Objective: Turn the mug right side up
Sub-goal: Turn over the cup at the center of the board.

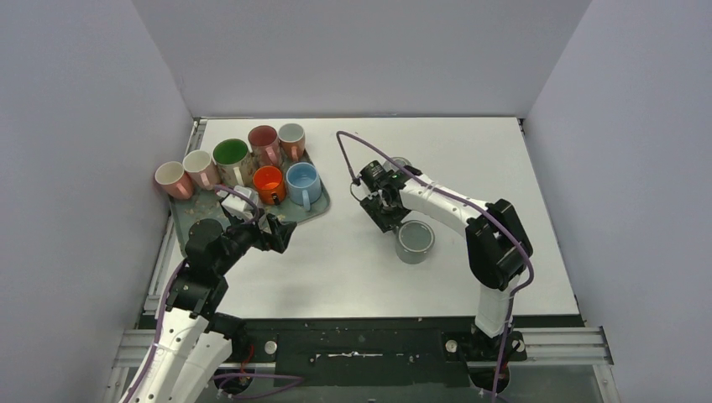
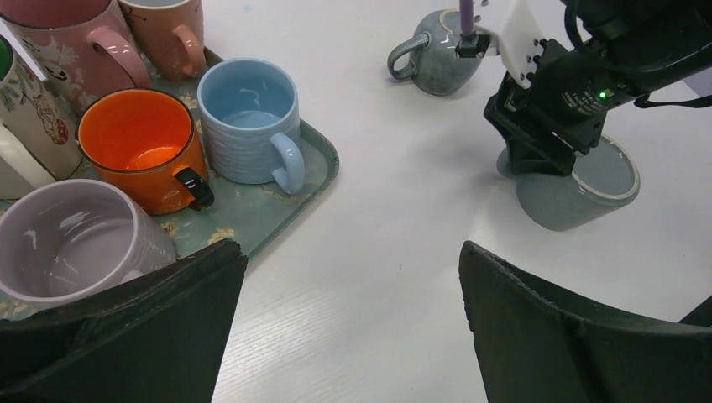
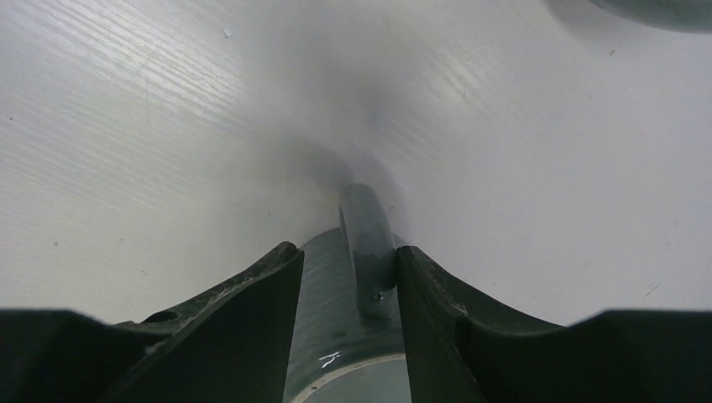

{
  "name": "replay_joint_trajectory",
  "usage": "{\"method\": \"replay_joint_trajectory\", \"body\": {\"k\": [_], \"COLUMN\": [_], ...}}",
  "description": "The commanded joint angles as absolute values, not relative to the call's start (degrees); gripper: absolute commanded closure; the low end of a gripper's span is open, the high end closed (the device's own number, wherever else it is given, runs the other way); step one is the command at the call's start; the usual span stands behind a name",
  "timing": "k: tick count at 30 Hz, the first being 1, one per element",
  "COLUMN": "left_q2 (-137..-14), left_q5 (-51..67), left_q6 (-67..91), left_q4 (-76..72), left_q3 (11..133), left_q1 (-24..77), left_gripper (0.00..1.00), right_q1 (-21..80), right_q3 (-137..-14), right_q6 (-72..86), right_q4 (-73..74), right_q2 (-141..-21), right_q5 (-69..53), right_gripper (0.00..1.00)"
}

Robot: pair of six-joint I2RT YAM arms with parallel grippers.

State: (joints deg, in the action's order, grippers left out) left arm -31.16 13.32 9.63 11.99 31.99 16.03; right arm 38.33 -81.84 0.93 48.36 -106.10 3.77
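Observation:
The grey mug stands upside down on the white table, base up; it also shows in the left wrist view. My right gripper reaches down at its left side. In the right wrist view the right gripper straddles the mug's handle. The right finger touches the handle. A strip of the mug's wall shows between the handle and the left finger, so the jaws are narrowed but not clamped. My left gripper hangs wide open over bare table by the tray corner, holding nothing.
A green tray at the left holds several upright mugs, among them an orange one and a blue one. Another grey mug sits beyond the right arm, partly behind its cable. Walls enclose the table on three sides.

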Motion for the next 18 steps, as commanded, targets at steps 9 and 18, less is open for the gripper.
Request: {"method": "replay_joint_trajectory", "body": {"k": [9,18], "left_q2": [-30.4,-30.1], "left_q5": [13.5,13.5], "left_q6": [9.1,9.2], "left_q4": [11.1,11.3], "left_q3": [34.2,34.3], "left_q1": [16.2,16.2], "left_gripper": [0.03,0.03], "right_q1": [39.6,39.3], "right_q3": [-84.3,-83.1], "right_q6": [0.5,-1.7], "right_q4": [54.7,53.8], "right_q2": [-108.5,-108.2], "right_q5": [11.3,10.1], "right_gripper": [0.57,0.68]}}
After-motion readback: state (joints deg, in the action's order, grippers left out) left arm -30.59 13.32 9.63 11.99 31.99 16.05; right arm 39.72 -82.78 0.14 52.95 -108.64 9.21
